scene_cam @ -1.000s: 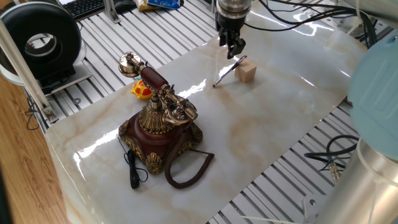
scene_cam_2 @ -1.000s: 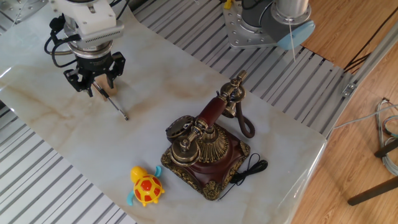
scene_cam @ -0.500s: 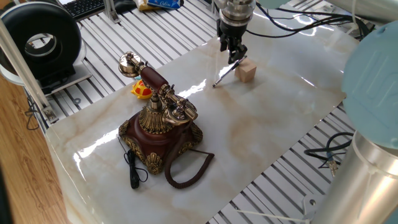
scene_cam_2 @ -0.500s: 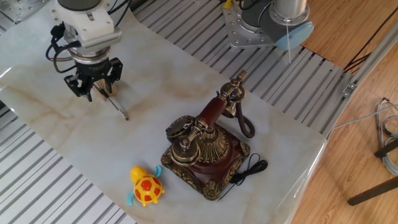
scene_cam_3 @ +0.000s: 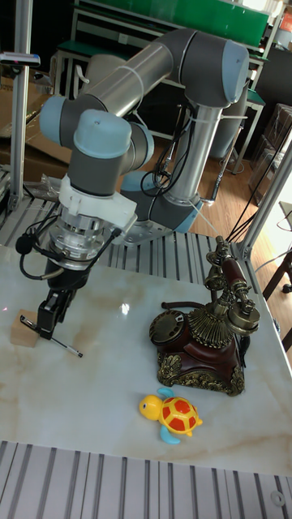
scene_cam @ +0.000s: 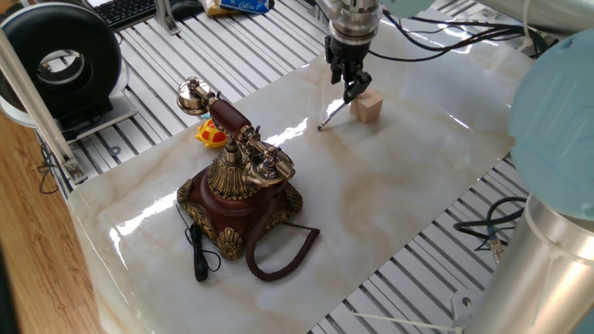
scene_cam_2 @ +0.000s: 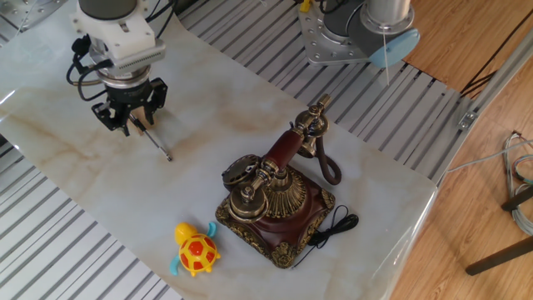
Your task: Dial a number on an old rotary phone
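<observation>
The old rotary phone (scene_cam: 243,190) stands on the marble top, dark red-brown base with brass trim, handset (scene_cam: 223,111) resting on its cradle and the coiled cord (scene_cam: 278,250) looping in front. It also shows in the other fixed view (scene_cam_2: 271,200) and the tall view (scene_cam_3: 203,340), where its dial (scene_cam_3: 166,324) faces up. My gripper (scene_cam: 351,85) is far from the phone, low over the raised end of a thin silver stylus (scene_cam: 334,113). Its fingers stand open on either side of the stylus (scene_cam_2: 156,142). The gripper (scene_cam_2: 129,121) (scene_cam_3: 50,318) holds nothing.
A small wooden block (scene_cam: 369,108) props the stylus, next to the gripper. A yellow toy turtle (scene_cam_2: 196,250) lies near the phone. A black round device (scene_cam: 65,60) and a keyboard (scene_cam: 125,9) sit beyond the slab on the slatted table.
The gripper has come down closer to the stylus's raised end, still open. The phone, turtle and block have not moved.
</observation>
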`<action>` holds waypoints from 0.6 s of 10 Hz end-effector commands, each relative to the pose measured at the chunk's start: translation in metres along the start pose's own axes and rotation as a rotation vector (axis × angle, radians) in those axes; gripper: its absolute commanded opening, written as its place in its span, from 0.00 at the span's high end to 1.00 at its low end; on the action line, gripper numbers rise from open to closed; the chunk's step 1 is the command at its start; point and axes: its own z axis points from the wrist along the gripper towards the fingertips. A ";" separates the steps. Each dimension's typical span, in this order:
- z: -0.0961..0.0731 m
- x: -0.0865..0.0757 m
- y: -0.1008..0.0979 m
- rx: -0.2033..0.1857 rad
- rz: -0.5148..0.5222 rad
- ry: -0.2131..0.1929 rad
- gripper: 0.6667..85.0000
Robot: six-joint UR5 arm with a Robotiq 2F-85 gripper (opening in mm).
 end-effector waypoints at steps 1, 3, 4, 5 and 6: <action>0.003 0.003 0.003 -0.002 -0.020 -0.001 0.43; -0.001 0.000 0.010 -0.034 -0.020 -0.019 0.43; -0.001 -0.003 0.011 -0.037 -0.020 -0.031 0.44; 0.000 -0.004 0.008 -0.025 -0.023 -0.033 0.44; 0.005 0.000 0.006 -0.018 -0.034 -0.022 0.45</action>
